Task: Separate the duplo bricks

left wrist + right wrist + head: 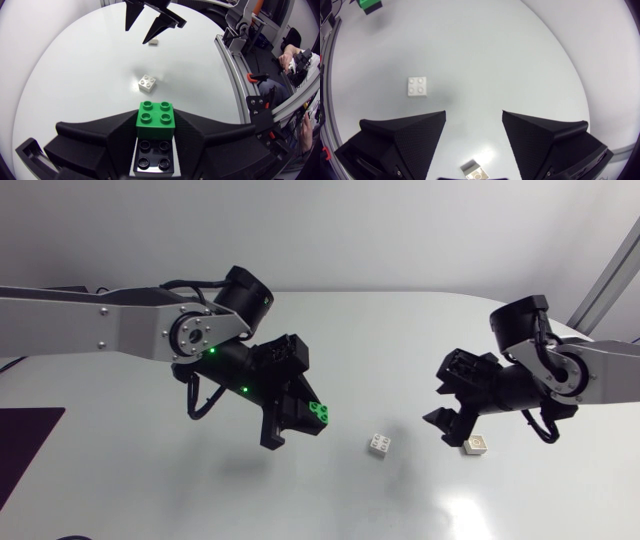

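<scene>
the left gripper is hanging above the table, left of the middle, and its fingers are clamping a green brick from both sides. in the left wrist view the left gripper is showing the green brick at its fingertips, studs facing the camera, with a black brick sitting right behind it, deeper between the fingers and touching it.

a white brick is lying alone on the table between the two grippers, studs up, touching neither. ahead of the left gripper it is showing as the white brick, and ahead of the right gripper as the white brick.

the right gripper is hovering at the right side with its fingers spread apart and holding nothing. a small pale brick is lying on the table just beside it; in the right wrist view the pale brick is lying under the right gripper, between the open fingers but apart from them. from the left wrist the right gripper is pointing down near the pale brick.
</scene>
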Action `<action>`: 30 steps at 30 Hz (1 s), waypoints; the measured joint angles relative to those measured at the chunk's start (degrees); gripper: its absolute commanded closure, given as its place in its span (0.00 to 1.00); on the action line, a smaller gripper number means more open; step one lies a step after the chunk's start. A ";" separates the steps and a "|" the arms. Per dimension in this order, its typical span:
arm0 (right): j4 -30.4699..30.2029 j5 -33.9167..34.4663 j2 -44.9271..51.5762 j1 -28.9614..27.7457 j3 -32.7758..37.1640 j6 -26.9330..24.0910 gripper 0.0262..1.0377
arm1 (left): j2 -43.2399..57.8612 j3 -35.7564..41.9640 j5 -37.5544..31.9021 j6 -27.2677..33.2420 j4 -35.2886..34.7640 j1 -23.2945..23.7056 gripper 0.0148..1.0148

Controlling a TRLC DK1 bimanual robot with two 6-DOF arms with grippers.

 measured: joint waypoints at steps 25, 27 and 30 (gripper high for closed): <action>-6.38 8.11 6.58 -11.45 -0.39 8.46 0.19 | 0.00 -1.14 -1.53 -1.29 1.33 -1.64 0.63; -6.49 8.11 6.64 -11.78 -0.63 8.68 0.22 | 0.00 -1.16 -1.53 -1.31 1.44 -1.88 0.63; -6.49 8.24 7.37 -11.96 -1.05 9.46 0.25 | 0.00 -1.16 -1.53 -1.31 1.60 -2.27 0.63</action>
